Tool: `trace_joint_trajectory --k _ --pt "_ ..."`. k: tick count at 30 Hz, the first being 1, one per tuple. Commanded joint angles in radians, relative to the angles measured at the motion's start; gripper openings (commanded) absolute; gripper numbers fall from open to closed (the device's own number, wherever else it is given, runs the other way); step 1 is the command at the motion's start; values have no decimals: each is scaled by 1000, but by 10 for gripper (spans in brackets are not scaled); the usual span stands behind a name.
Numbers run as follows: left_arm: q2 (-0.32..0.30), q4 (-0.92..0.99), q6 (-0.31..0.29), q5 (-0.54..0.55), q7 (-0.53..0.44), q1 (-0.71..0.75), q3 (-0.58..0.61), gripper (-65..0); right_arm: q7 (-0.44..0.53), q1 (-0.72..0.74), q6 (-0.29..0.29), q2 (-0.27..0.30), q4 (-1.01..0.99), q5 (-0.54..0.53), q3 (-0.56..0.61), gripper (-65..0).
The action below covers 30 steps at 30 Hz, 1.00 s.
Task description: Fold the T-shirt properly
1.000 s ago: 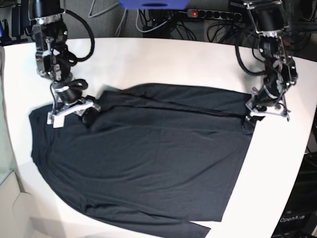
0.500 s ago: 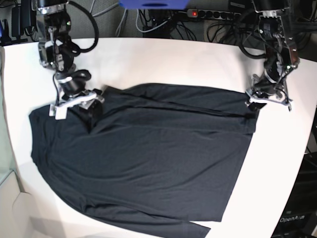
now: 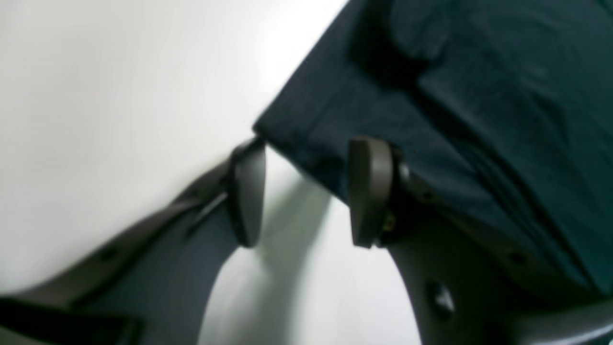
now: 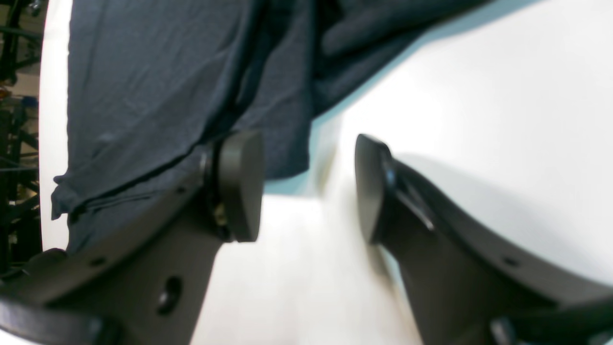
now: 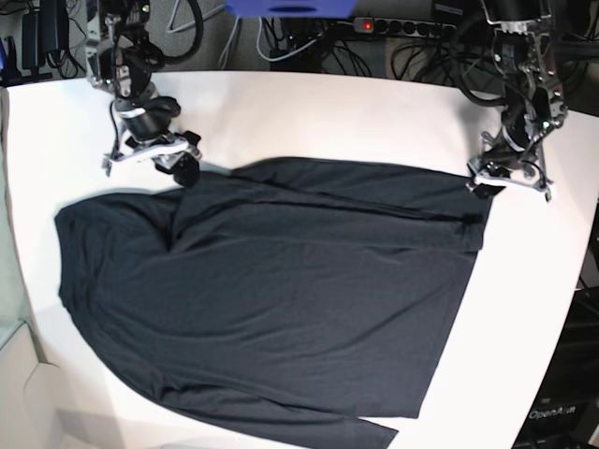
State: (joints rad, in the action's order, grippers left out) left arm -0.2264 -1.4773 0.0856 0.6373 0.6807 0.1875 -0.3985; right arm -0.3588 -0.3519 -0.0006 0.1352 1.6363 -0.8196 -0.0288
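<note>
The right gripper (image 5: 150, 155) hangs with jaws apart and empty just beyond the far left edge of the T-shirt (image 5: 281, 281), which lies spread across the white table (image 5: 309, 112), and the left gripper (image 5: 508, 178) gapes empty at its far right corner.

1. The large, thin, long-sleeved T-shirt (image 5: 271, 299) is a plain dark charcoal grey, nearly black, with no print or pattern; in the left wrist view (image 3: 479, 96) it looks faintly blue-green, and in the right wrist view (image 4: 158, 72) a slate blue-grey.
2. The smooth rounded table (image 5: 318, 112) under it is plain white, with soft grey shadows.
3. The left gripper (image 5: 510, 178) and the right gripper (image 5: 150, 157) are black and silver metal; their pads (image 3: 366, 191) are matt dark grey.
4. The power strip (image 5: 412, 28) behind the table is black, with one red light.
5. The flat panel (image 5: 290, 7) at the top edge is bright blue.
</note>
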Motion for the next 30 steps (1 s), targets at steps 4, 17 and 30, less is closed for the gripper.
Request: trace_joint_trajectory --k 4,17,30 --pt "-11 0 1 5 9 -24 -1 -373 14 11 4 5 12 -13 -3 -333" --pt "-5 79 3 6 3 -66 40 -373 13 55 4 5 -9 -13 62 -335" --pt "-3 143 1 16 6 -81 46 -603 13 55 6 -3 -29 -14 63 -337"
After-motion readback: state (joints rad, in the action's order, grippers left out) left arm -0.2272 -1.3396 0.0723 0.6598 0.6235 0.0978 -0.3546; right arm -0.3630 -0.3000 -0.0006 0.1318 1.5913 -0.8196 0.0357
